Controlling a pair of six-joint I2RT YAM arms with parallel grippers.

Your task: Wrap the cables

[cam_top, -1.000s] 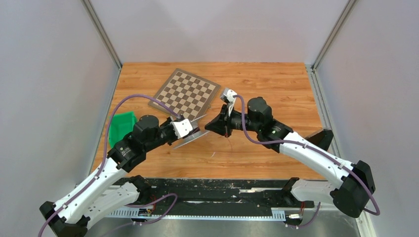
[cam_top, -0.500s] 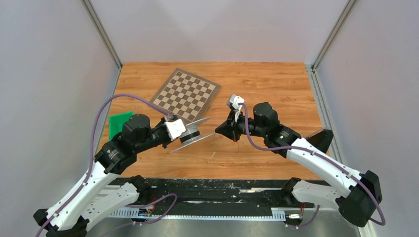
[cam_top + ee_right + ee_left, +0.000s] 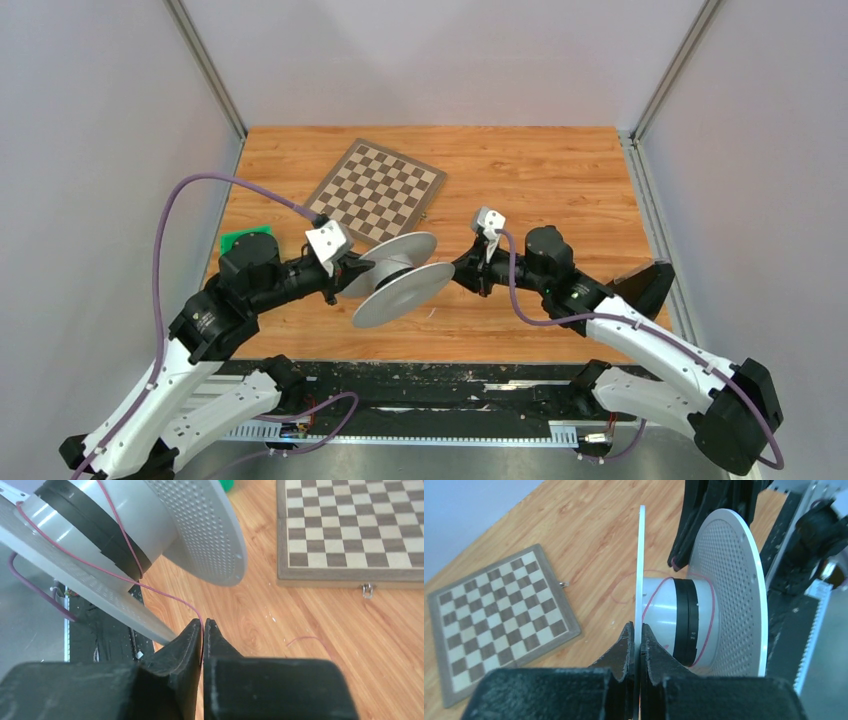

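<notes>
Now the white plastic spool with two perforated discs (image 3: pixel 400 278) shows its round faces at the centre of the overhead view, where a moment ago it sat nearly edge-on and higher in the frame. My left arm has risen and rolled its wrist, and my right arm has slid to the right and down.

My left fingers (image 3: pixel 626 640) are clamped on the rim of the thinner disc, holding the spool off the wooden desk (image 3: pixel 540 170). My right fingers (image 3: pixel 195 632) are closed on the thin red cable (image 3: pixel 165 596), which runs up from them to the grey hub.

I judge that turning the spool while I keep the strand pinched is what lays it on the hub, so the wrapping is under way but far from finished. Only a couple of loose turns lie beside the black band, and a slack tail rests on the desk below the spool.

I count one spool, one red cable, one brown-and-cream chessboard (image 3: pixel 378 190) at upper centre, and one green plastic bin (image 3: pixel 240 240), now mostly hidden behind my left arm.
</notes>
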